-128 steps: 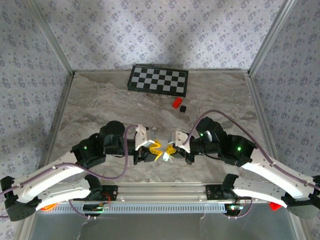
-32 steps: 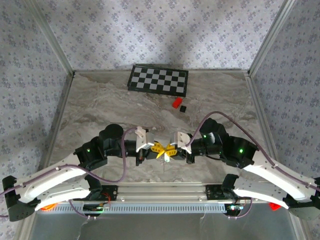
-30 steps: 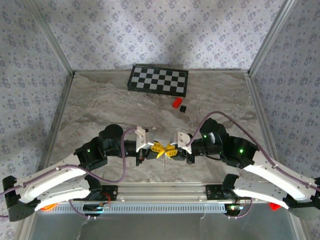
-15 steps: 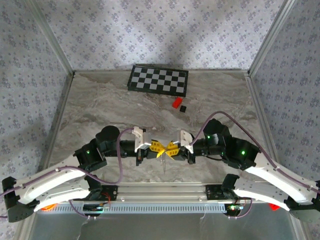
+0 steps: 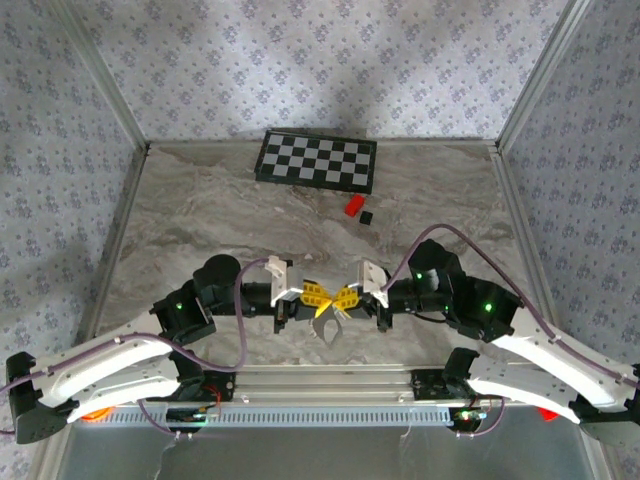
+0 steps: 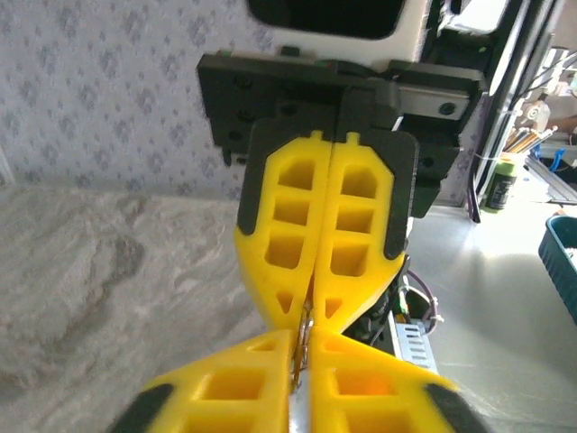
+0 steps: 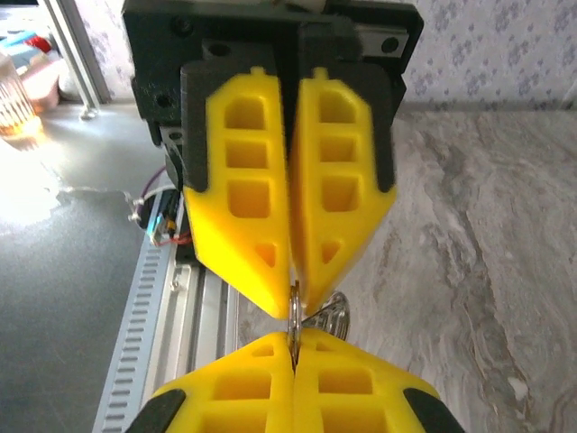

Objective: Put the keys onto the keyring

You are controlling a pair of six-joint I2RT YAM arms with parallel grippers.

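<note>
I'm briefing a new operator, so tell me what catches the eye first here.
The yellow left claw and yellow right claw meet tip to tip, the right shut, the left slightly open, at the near-centre of the grey marbled table. Pinched at their tips is a thin dark-silver wire keyring, with a small silvery flat key beside it. At the far edge lies a black-and-white checkered board.

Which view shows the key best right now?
Right wrist: the key sticks out, silvery and close up. The top view gives a small pale shape hanging low; the left wrist view, at most a thin metal sliver.
</note>
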